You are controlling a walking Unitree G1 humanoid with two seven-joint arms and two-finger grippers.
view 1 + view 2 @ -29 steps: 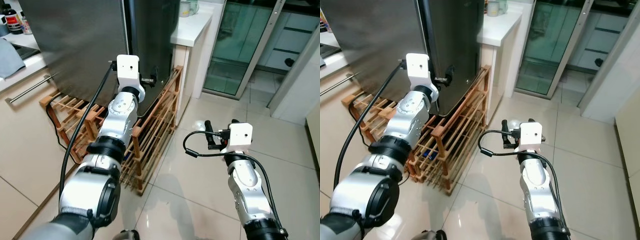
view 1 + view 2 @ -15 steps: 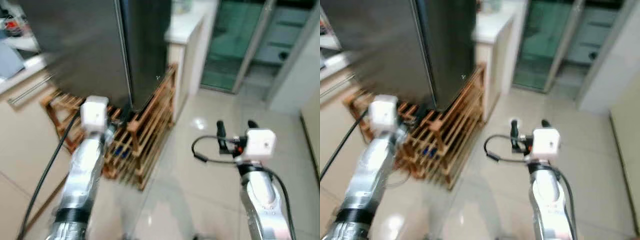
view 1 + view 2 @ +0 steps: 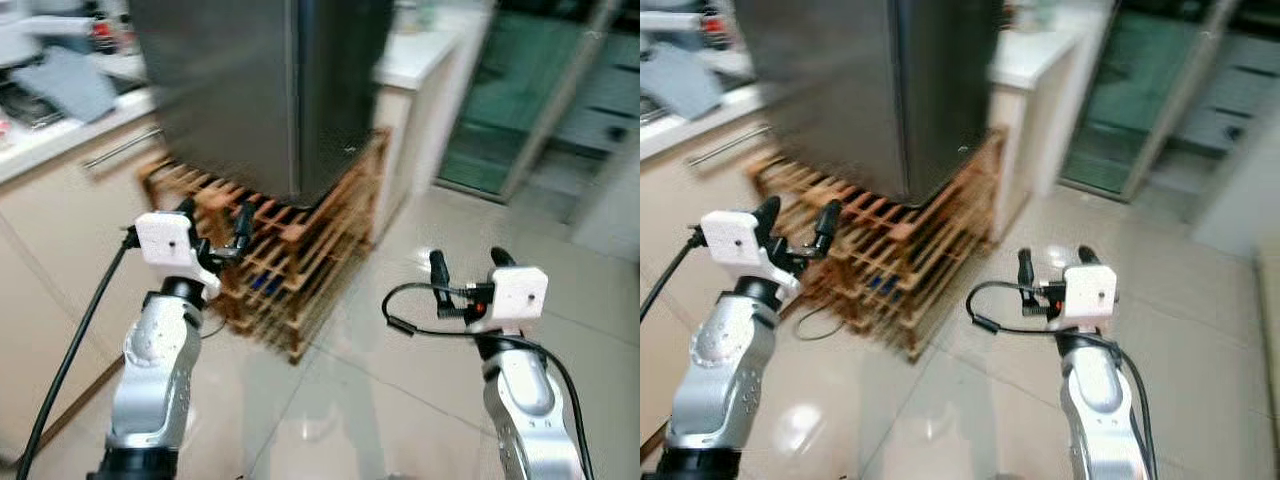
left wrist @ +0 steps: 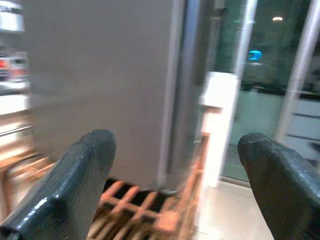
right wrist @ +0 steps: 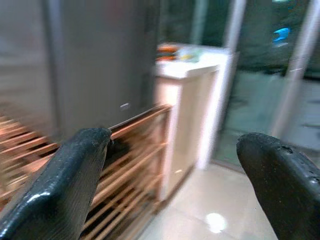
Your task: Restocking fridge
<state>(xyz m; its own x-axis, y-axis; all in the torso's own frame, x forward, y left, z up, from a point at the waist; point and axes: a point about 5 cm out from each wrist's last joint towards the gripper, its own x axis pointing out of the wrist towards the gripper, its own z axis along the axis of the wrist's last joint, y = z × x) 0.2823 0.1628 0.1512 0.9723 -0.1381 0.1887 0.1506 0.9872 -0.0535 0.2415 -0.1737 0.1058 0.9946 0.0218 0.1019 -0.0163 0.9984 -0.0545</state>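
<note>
A kitchen is seen from above, slightly blurred. A tall steel fridge [image 3: 270, 90] is set at the back, its doors closed, and it is raised on a low wooden slatted rack [image 3: 290, 270] that rests on the floor. The floor [image 3: 390, 400] is laid with glossy pale tiles in which light is reflected. To the robot's left, a white bench [image 3: 60, 140] with a cloth and bottles on it is fitted over cream cabinets with a metal bar handle. Just beside the fridge on the other side, a narrow white cabinet [image 3: 430, 110] is placed, with small items on its top. Beyond it, glass sliding doors [image 3: 540, 90] with pale frames are seen.

The left pincer [image 3: 215, 222] is held in the air in front of the rack, its two black fingers spread wide and nothing held between them. The right pincer [image 3: 467, 266] is held over the open floor, well apart from the fridge, its fingers likewise spread wide and empty.
</note>
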